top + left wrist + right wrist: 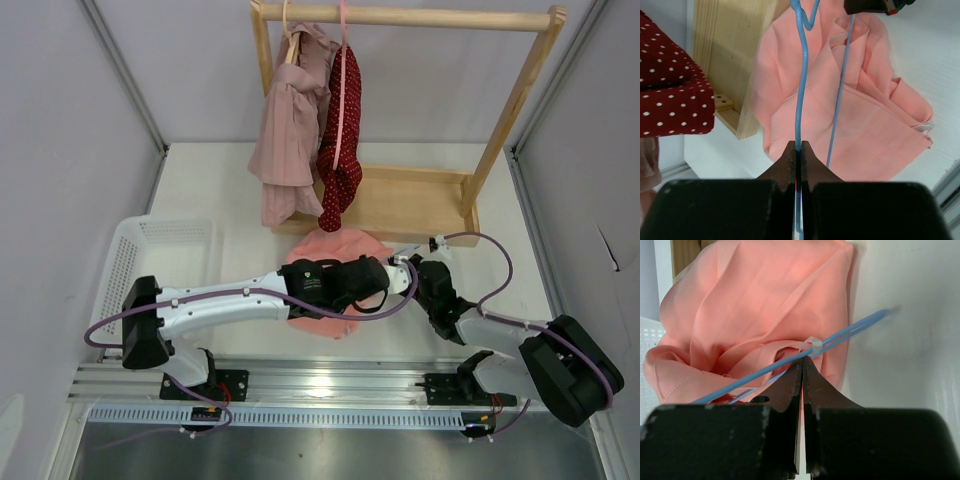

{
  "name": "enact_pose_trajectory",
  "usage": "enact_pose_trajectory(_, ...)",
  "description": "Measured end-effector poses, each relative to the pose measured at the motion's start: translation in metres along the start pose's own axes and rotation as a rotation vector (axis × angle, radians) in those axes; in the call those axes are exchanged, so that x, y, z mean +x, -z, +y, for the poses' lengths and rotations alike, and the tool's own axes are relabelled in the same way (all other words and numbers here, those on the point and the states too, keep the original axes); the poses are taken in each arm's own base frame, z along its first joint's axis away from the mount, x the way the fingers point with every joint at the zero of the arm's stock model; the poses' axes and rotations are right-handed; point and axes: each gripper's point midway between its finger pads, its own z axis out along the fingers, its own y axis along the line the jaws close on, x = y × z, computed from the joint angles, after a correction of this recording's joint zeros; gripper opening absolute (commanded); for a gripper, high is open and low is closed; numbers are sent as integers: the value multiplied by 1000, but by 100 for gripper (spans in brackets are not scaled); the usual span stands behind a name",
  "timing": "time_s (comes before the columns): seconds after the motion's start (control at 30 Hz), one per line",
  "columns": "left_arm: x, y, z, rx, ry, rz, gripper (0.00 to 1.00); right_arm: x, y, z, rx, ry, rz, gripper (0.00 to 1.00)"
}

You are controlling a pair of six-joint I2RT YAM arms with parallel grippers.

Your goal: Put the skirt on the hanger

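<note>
At the near edge the two arms lean in toward the middle of the table (210,185), with a white basket (125,262) off to the near left. The left gripper (798,146) has its jaws pressed together on one thin wire of the light-blue hanger (801,85). The right gripper (802,362) is likewise clamped on the hanger, at a small translucent nub on the wire, so both tools are gripping the same frame from opposite ends. Just under and beyond them the salmon skirt (865,130) lies rumpled on the table, in front of the rack's wooden base (725,50). The hanger's wires run across its top, but whether they touch the cloth cannot be told. The skirt does not appear to be threaded or draped on the hanger yet, so the step in hand looks like getting the frame into or under the cloth. To do it well, one gripper should probably hold the hanger steady while the other lets go and takes a clean single layer of fabric near the edge. A pinch at the bunched folds may lift the whole heap or drag the thin wire askew. Farther back, the red dotted garment (343,150) and the mauve garment (290,130) hang from the rack's top rail (430,16), well clear of the work.
</note>
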Motion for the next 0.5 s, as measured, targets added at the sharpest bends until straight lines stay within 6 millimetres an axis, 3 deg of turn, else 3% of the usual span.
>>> enact_pose_trajectory(0.17, 5, -12, -8, 37, 40, -5, 0, 1, 4, 6, -11, 22, 4, 0)
enact_pose_trajectory(0.4, 13, -23, -20, 73, 85, -3, 0, 0, 9, -3, 29, 47, 3, 0)
enact_pose_trajectory(0.5, 18, -27, -28, 95, 94, 4, 0, -1, 11, -4, 36, 56, 1, 8)
